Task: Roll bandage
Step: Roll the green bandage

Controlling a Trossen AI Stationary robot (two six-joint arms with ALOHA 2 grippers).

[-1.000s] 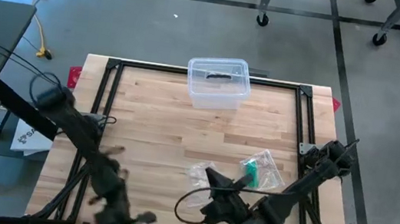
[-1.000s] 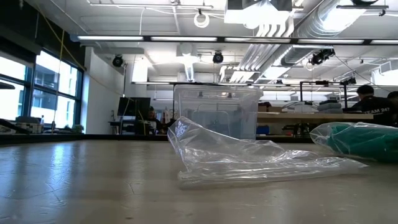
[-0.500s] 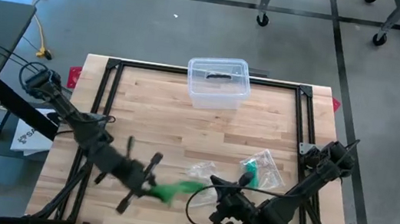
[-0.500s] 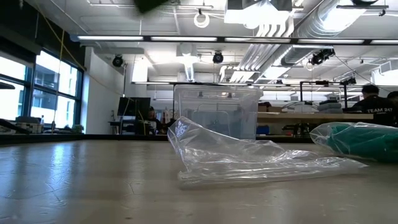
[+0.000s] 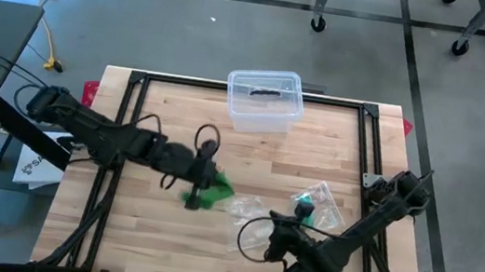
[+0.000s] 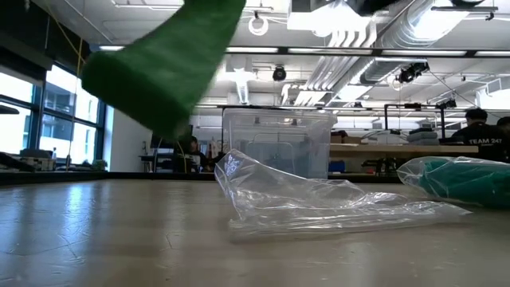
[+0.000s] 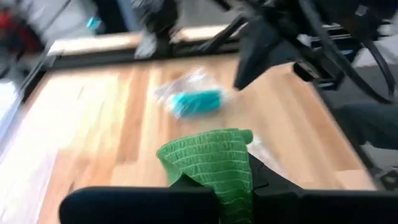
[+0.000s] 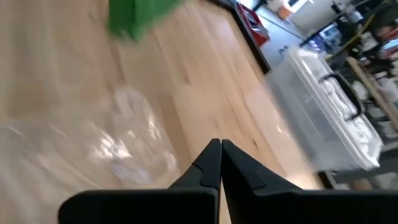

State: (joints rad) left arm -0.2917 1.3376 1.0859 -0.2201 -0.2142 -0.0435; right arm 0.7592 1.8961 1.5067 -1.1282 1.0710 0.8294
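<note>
— So, where is the green bandage [image 5: 209, 190] now?

— It is in the left gripper [image 5: 201, 187], clenched between the two fingers, above the middle of the bench [image 5: 178, 123]. From the low camera the bandage [image 6: 163, 68] hangs in the air as a wide green strip, and it does not touch the wood. In the left wrist view the cloth [image 7: 210, 163] folds over the fingers like a small hood.

— And the right gripper [image 5: 275, 223]?

— It is closed on nothing — the fingertips [image 8: 219, 152] meet in a point. It hovers near the front of the bench, just beside an empty clear plastic bag [image 5: 245, 211].

— Is there something else on the bench?

— Yes, a second clear bag with a teal roll [image 5: 308, 204] inside, to the right of the empty one. At the far edge stands a clear plastic box [image 5: 264, 99] with a lid. The green bandage is well apart from this box and near the empty bag, on its left side.

— People?

— A few people at the back of the room, far behind the bench.
</note>
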